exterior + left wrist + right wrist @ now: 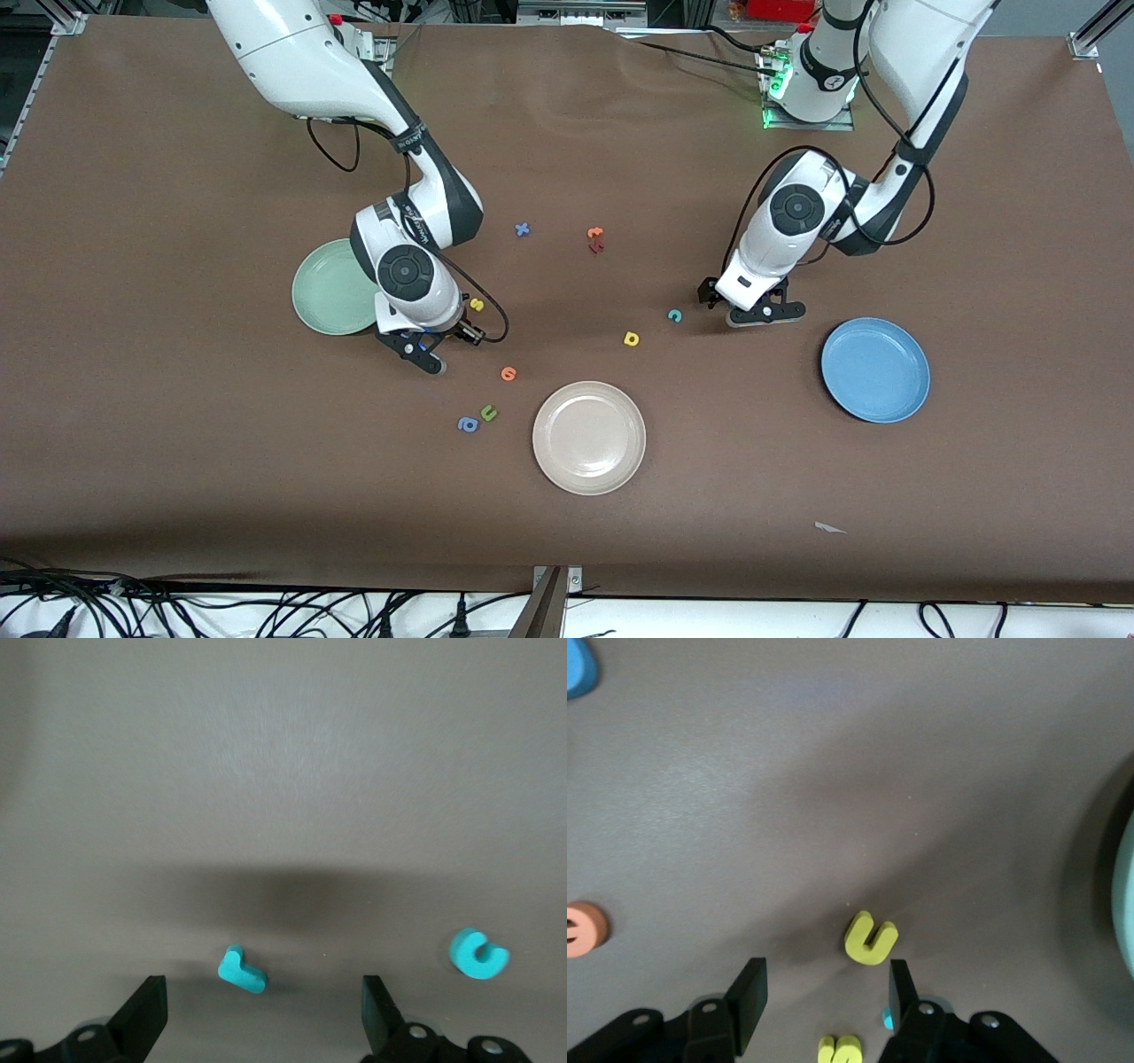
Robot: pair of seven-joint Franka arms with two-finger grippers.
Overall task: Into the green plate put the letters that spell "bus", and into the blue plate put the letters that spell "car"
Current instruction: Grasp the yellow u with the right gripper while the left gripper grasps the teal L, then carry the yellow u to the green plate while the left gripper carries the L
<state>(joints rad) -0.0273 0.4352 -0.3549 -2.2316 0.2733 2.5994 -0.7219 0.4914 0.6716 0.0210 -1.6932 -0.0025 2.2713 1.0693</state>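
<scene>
Both arms bend low to the tabletop (177, 266): left gripper (266, 1014) jaws spread around teal r (242, 970); right gripper (824, 997) jaws part-spread beside yellow u (871, 937).

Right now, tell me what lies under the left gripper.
Under the left gripper, its jaws open, the teal r lies flat on the brown table, with the teal c beside it. In the front view the gripper covers the r.
</scene>
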